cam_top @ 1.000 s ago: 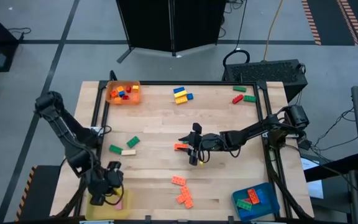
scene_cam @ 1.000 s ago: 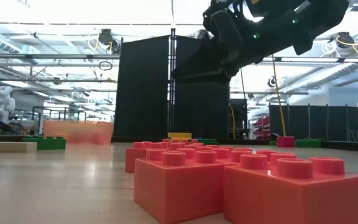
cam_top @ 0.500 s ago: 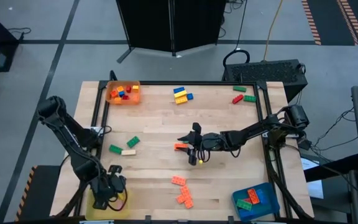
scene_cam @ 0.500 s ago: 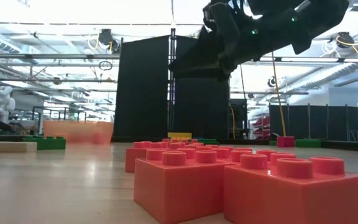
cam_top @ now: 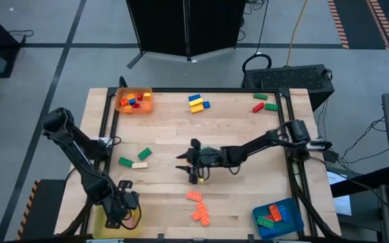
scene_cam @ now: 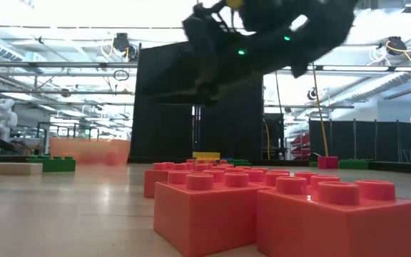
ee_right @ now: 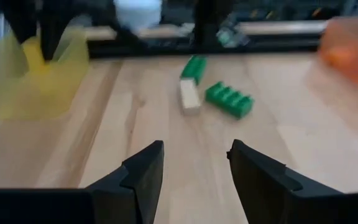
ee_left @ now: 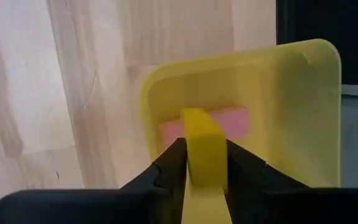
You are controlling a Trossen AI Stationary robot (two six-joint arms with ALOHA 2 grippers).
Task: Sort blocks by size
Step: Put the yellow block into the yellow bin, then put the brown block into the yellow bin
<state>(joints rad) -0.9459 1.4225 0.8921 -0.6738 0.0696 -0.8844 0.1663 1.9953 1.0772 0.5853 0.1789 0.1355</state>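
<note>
Left gripper (ee_left: 205, 163) pinches yellow block (ee_left: 202, 147) over yellow tray (cam_top: 107, 226), above pink block (ee_left: 211, 124). Risk: it snags between parting fingers and tips outside. Right gripper (cam_top: 189, 162) empty, spread mid-table; green blocks (cam_top: 134, 157) beyond.

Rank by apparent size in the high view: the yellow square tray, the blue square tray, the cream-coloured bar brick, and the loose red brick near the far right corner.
1-2. Yellow square tray and blue square tray: look alike, both partly cut off.
3. Cream-coloured bar brick.
4. Red brick.
</note>
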